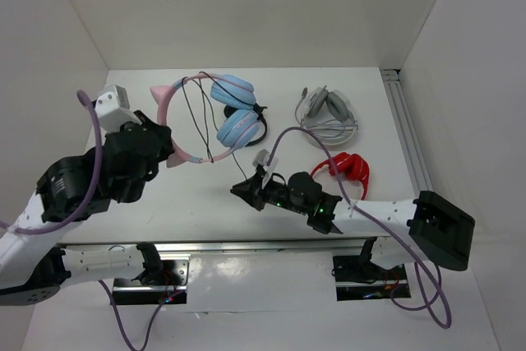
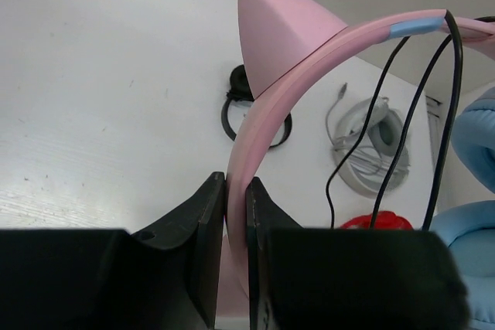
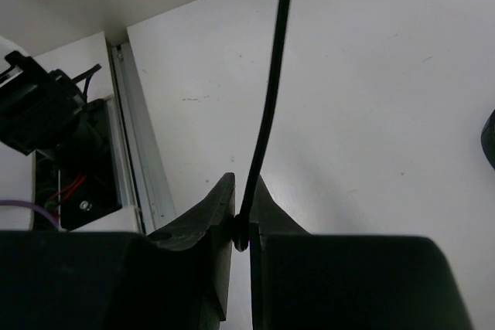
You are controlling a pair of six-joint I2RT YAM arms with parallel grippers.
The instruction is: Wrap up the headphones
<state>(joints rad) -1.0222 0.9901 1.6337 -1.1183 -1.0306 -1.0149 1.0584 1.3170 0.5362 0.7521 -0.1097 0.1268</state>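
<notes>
Your left gripper (image 2: 236, 188) is closed on the pink headband (image 2: 309, 67) of the headphones (image 1: 234, 114), just below one cat ear, and the band rises up and away from its fingers. The light blue ear cups (image 1: 238, 125) are ahead of this gripper and to its right; from above I cannot tell whether they rest on the table (image 1: 370, 96) or hang a little over it. Your right gripper (image 3: 241, 195) pinches the thin black cable (image 3: 271, 98) between its fingertips, and the cable runs almost straight up and forward from them toward the headband. Some strands of it are laid across the band already, so I judge you are near the end of the winding step, with little free cable left to wind. For the next turn, carry the right gripper over and around the band while the left one holds firm. Keep the cable lightly tight, because it is thin and may slip out of the tips. The white headphones (image 1: 329, 113) lie ahead of the right gripper, so keep your path away from them.
</notes>
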